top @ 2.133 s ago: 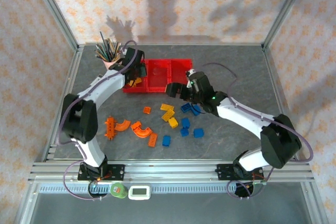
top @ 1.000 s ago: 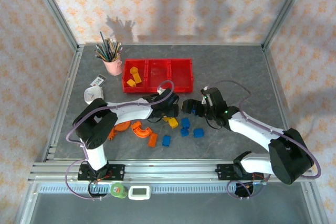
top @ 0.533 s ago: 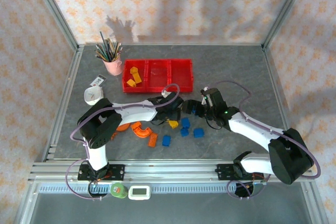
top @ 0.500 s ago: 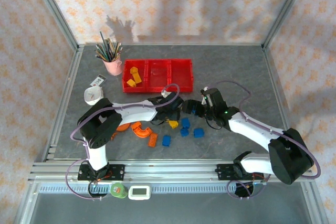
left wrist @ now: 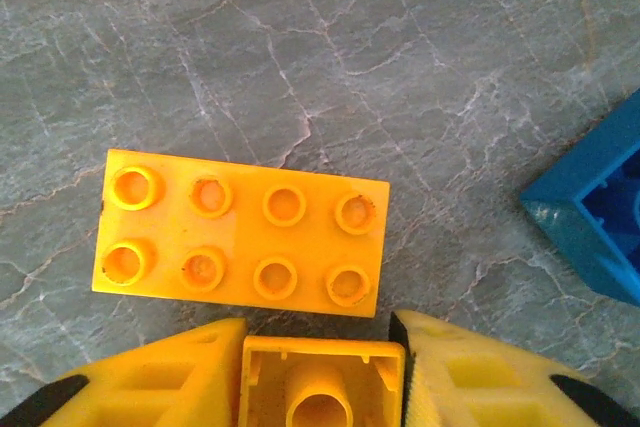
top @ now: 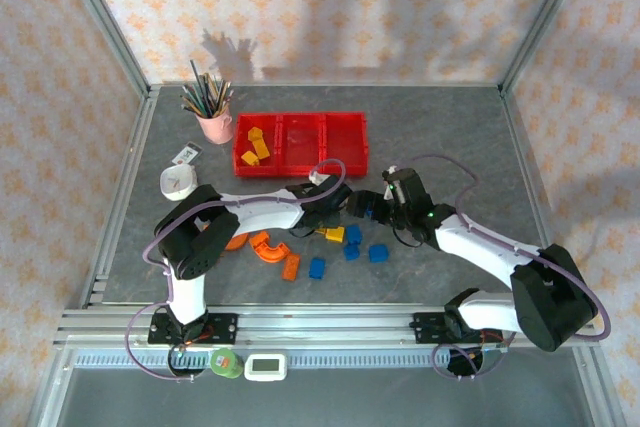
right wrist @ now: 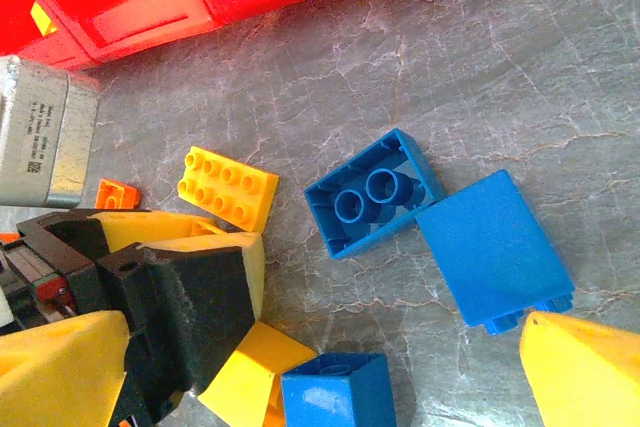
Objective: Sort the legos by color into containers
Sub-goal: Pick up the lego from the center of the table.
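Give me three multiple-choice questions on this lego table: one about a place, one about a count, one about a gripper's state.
1. Which bin of the red containers holds yellow bricks?
A. left
B. middle
C. right

2. How many studs top the flat yellow brick in the left wrist view?
A. four
B. six
C. eight

3. The right gripper is:
A. wide open
B. shut on an orange arch
C. shut on a pencil

Answers: 1 A, the yellow pieces lie in the left bin. 2 C, it has two rows of four. 3 A, its fingers stand far apart.
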Robot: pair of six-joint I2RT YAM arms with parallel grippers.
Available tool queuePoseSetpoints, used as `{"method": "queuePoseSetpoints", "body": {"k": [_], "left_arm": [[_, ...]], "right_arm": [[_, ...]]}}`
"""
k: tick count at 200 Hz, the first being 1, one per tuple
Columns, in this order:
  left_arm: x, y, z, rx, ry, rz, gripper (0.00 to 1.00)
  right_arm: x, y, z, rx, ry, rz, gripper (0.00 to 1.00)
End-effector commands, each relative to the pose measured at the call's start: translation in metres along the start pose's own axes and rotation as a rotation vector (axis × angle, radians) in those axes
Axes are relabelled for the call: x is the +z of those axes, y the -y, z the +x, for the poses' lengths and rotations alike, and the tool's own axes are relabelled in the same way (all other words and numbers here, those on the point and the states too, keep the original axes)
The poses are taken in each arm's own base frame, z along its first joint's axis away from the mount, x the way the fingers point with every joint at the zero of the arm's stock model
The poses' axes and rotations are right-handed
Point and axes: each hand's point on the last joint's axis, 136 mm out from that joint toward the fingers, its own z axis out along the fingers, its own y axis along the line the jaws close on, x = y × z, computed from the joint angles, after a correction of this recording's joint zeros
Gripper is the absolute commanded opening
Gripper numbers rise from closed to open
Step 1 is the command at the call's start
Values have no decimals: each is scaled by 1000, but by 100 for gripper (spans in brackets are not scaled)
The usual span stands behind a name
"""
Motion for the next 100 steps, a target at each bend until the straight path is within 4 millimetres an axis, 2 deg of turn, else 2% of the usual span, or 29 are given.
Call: {"method": "queuePoseSetpoints", "body": {"k": [1, 23, 58, 80, 100], "left_arm": [[1, -11, 2, 25, -1, -60, 37], [-5, -12, -2, 14, 15, -52, 32], [-26, -15, -10, -2, 60, -32, 30], [-40, -25, -16, -24, 92, -38, 29], [-58, -38, -31, -54, 153, -46, 29]], "right_arm": [[-2, -1, -5, -16, 20, -7, 100], [-3, -2, -7, -26, 22, -4, 100], [-9, -11, -13, -48, 25, -19, 100], [-12, -18, -18, -55, 29, -37, 100], [-14, -28, -23, -48, 35, -58, 100]]}}
